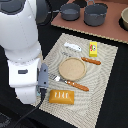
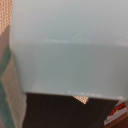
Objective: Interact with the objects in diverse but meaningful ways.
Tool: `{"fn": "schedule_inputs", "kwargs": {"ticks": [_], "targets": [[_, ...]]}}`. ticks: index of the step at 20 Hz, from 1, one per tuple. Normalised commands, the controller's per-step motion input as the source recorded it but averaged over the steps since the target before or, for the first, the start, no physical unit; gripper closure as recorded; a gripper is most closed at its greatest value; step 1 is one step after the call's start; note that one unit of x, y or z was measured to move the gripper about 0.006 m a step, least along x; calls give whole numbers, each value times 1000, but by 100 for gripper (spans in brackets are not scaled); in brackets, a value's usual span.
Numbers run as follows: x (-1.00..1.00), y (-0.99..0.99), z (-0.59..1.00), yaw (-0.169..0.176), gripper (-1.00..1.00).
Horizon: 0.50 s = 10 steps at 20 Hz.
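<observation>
A pale blue carton fills nearly the whole wrist view, very close to the camera. It is hidden behind the arm in the exterior view. My gripper's fingers show only in the exterior view; the white arm covers the exterior view's left. On the woven placemat lie a tan plate, a yellow packet with red marks, a white elongated piece, an orange block, an orange-handled fork and another orange-handled utensil.
Two grey pots stand on a brown board at the back. A tan bowl sits at the back of the exterior view's right. The tabletop around the placemat is black.
</observation>
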Motion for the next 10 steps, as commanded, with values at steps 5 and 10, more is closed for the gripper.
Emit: {"fn": "schedule_inputs", "kwargs": {"ticks": [5,10], "targets": [[23,-74,-228,16,100],[9,0,449,-4,-100]]}}
